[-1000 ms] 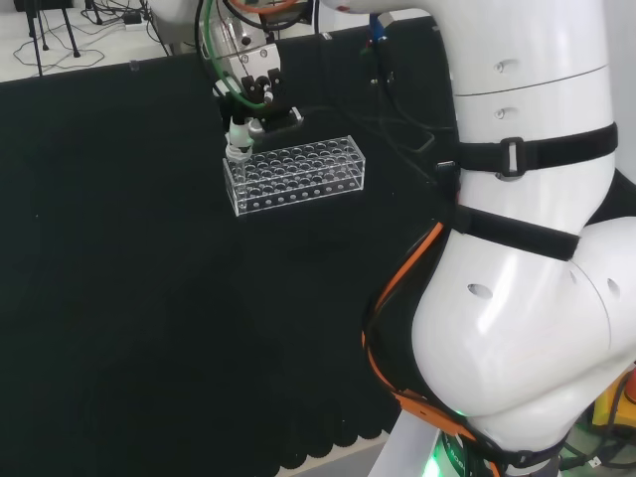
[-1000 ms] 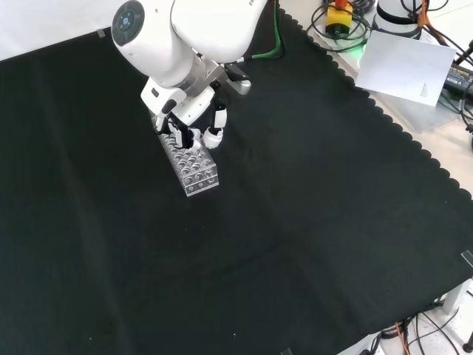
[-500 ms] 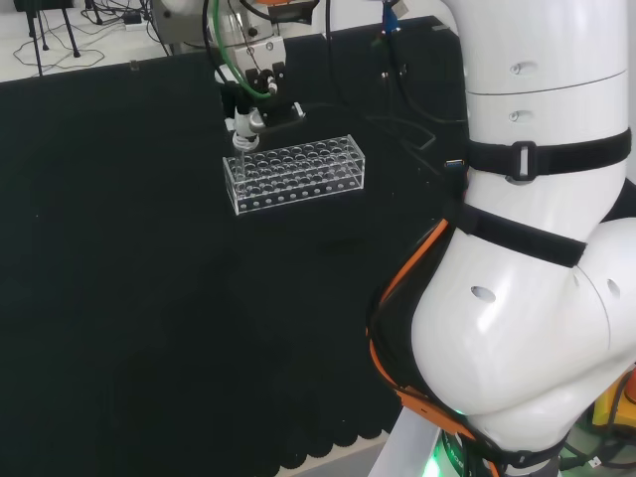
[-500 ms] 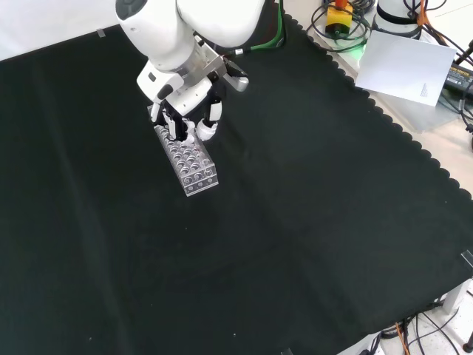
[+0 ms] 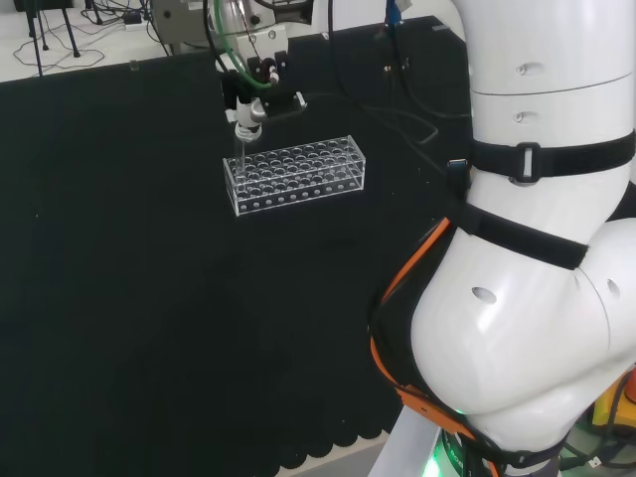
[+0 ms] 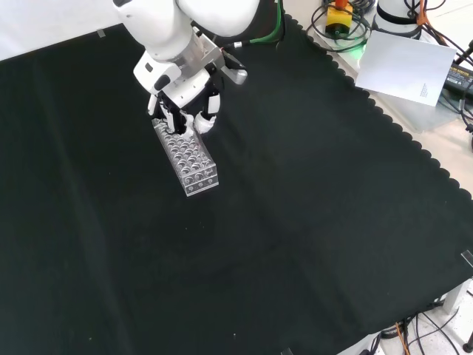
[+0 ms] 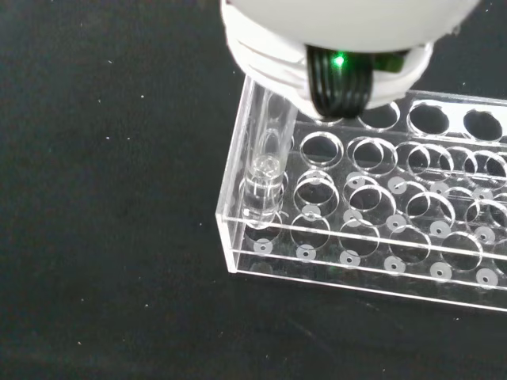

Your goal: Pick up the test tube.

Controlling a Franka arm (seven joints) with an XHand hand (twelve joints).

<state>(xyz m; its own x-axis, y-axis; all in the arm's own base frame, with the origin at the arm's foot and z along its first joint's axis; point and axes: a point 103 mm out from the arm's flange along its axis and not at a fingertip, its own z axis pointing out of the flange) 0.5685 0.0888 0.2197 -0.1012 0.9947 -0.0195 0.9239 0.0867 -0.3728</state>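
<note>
Currently we log the hand (image 6: 181, 111) above the end of the clear rack (image 5: 295, 175) that lies at the left in the head view and farthest up in the front view. Its fingers (image 5: 245, 111) are curled in a pinch around the upper part of the test tube (image 7: 268, 154). In the wrist view the tube hangs upright at a corner hole of the rack; we cannot tell whether its rounded lower end has fully cleared that hole. The rack rests flat on the black cloth (image 6: 295, 222), and its other holes look empty.

We judge the lift to be partly done.

Risks from here:
- If the arm travels sideways before the tube's end is free of the plate, the tube could catch the hole's edge and either tip the rack or drag it along the cloth.
- Clear glass pinched near its top can swing or slide down between the fingers if the move is abrupt.
- A tilted wrist could knock the tube's end against the rack wall.

We would rise straight up first, then translate.
</note>
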